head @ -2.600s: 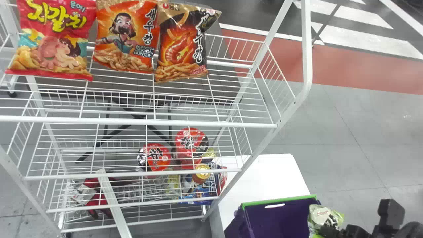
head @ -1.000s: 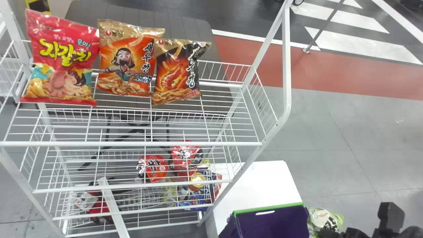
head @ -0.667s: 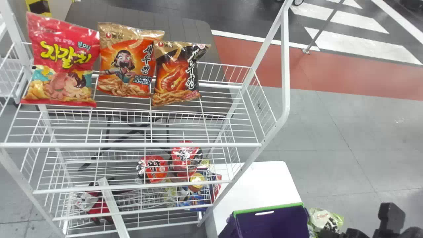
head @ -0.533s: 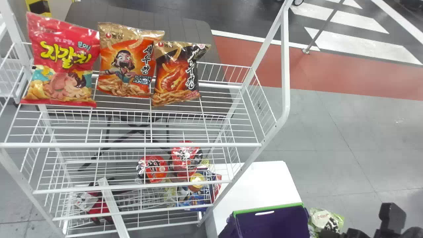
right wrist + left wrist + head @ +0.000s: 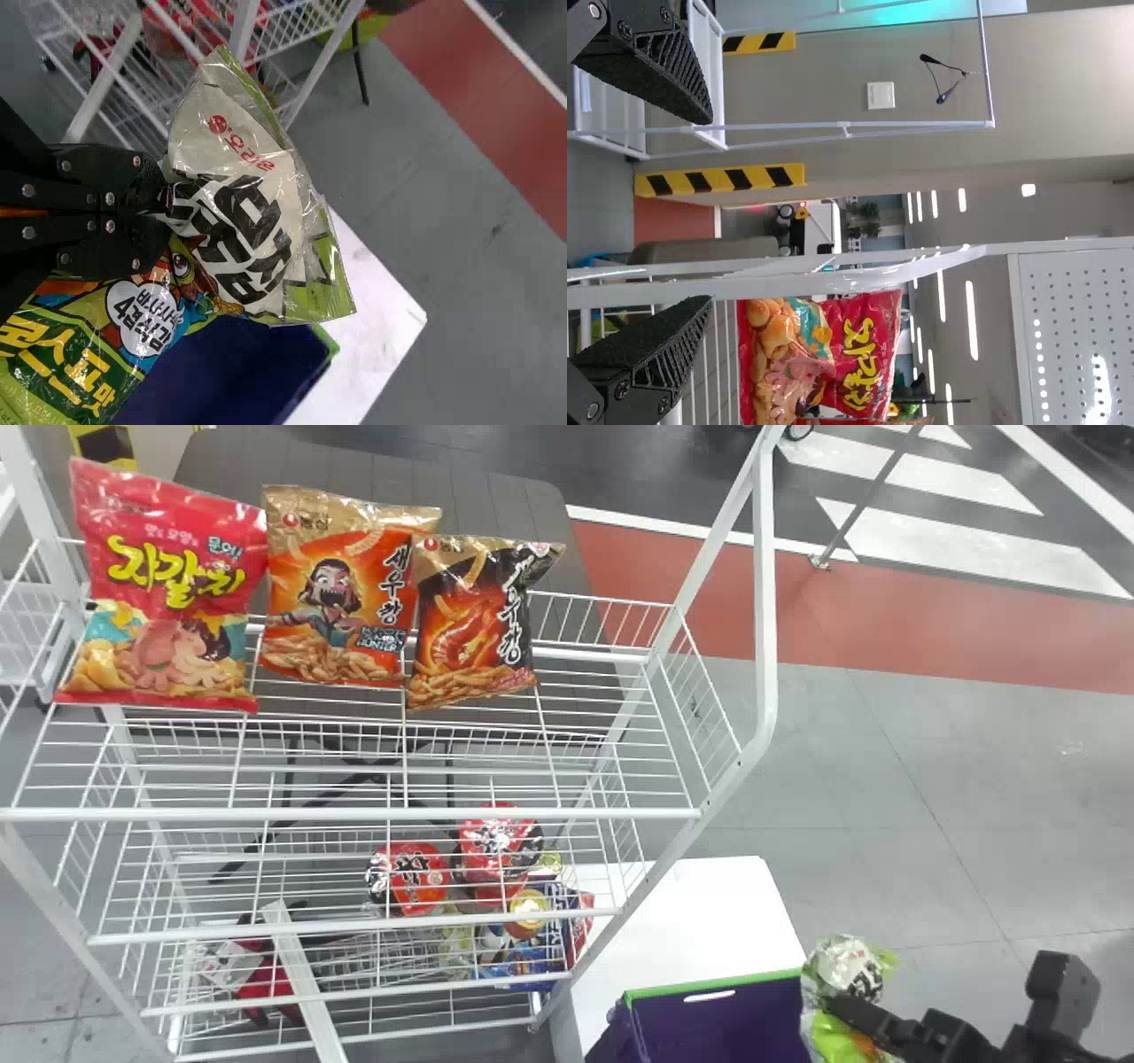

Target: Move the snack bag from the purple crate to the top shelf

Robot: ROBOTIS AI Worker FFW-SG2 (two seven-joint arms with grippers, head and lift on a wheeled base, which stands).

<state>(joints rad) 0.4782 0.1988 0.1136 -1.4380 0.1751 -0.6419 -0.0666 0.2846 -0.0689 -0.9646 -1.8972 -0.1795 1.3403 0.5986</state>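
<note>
My right claw (image 5: 855, 1017) is clamped on the snack bag (image 5: 842, 967), at the right edge of the purple crate (image 5: 735, 1014) on the desk (image 5: 700, 912). My left claw (image 5: 711, 209) stands spread. The top shelf (image 5: 354, 813) holds three other bags (image 5: 337, 593); red tubs (image 5: 412, 877) sit lower.

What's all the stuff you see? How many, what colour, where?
snack bags: three; red, orange, black-and-orange; top shelf
held snack bag: one, green and white, in the right gripper
crate: one, purple with green rim, beside the rack
white table: one, white, by the crate
rack: one, white wire, middle and left
round packs: at least two, red, lower in the rack
striped strips: at least two, yellow-black, wall behind
right gripper: one, black, by the crate
left gripper: one, black, near the red bag
</note>
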